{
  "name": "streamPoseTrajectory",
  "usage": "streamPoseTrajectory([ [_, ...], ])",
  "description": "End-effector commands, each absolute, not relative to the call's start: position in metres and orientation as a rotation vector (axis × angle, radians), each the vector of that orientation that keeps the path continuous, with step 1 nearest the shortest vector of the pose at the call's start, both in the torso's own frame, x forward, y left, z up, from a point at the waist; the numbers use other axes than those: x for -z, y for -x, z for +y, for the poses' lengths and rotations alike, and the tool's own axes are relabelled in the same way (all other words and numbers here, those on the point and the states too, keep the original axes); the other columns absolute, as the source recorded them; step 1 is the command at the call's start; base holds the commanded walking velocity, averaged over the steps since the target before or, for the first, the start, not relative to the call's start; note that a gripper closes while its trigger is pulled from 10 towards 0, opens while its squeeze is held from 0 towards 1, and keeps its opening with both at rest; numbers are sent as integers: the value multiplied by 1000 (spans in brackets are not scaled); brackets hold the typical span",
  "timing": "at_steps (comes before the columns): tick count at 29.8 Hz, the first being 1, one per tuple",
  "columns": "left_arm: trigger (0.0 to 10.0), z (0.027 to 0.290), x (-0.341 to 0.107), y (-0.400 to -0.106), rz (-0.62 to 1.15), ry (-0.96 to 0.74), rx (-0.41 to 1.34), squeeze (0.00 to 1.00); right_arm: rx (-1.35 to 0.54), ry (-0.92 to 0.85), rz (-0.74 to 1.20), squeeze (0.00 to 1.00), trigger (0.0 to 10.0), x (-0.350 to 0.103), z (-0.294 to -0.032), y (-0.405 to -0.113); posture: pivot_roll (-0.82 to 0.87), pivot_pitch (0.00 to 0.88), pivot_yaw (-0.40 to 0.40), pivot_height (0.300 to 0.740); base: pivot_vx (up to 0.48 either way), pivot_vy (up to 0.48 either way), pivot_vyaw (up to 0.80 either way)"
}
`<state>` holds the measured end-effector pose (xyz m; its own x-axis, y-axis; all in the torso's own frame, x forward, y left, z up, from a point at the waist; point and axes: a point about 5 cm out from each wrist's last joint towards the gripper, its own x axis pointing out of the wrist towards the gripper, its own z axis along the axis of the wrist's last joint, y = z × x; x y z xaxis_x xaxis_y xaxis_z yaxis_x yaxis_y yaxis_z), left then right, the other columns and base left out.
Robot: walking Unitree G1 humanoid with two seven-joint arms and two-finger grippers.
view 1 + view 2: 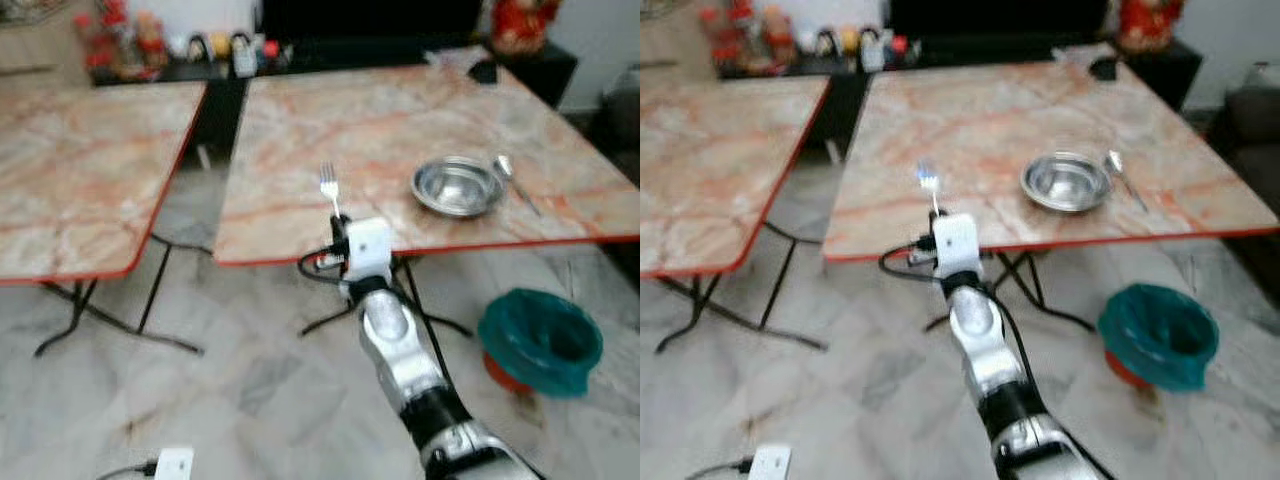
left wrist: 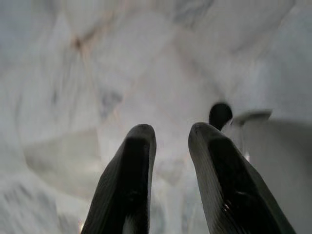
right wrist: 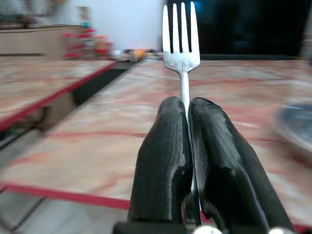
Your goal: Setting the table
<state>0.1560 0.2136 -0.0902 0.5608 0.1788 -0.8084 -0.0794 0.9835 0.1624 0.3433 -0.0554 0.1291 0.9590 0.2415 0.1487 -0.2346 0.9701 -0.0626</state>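
Fork held up at the near edge of the marble-patterned table.

The left gripper (image 2: 168,146) hangs over pale floor tiles, fingers parted and empty. The right gripper (image 3: 187,114) is clenched on the silver metal fork (image 1: 329,186), tines upward, above the red-edged table (image 1: 300,130). Further right sit a round steel bowl (image 1: 457,186) and a spoon (image 1: 514,180) just beside it, then a teal bin (image 1: 540,340) on the floor.

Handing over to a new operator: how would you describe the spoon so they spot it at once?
Find the right-hand marble table with the red edge. Near its front right sits a steel bowl; the spoon lies on the tabletop just right of it, the only cutlery lying there.
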Motion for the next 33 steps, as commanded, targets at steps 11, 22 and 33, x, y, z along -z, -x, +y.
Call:
streamPoseTrajectory([
  [11,10000,208,92,-154,972,-100,-144,0,-242,45,-174,0,10000,-134,-55,-345,12,41,26,740,348,0,0],
  [22,10000,208,92,-155,970,-102,-142,0,-252,50,-192,0,10000,-136,-53,-344,11,40,27,740,347,0,208],
  [33,10000,208,92,-154,972,-103,-139,0,-258,51,-191,0,10000,-135,-51,-343,11,41,28,740,348,0,0],
])
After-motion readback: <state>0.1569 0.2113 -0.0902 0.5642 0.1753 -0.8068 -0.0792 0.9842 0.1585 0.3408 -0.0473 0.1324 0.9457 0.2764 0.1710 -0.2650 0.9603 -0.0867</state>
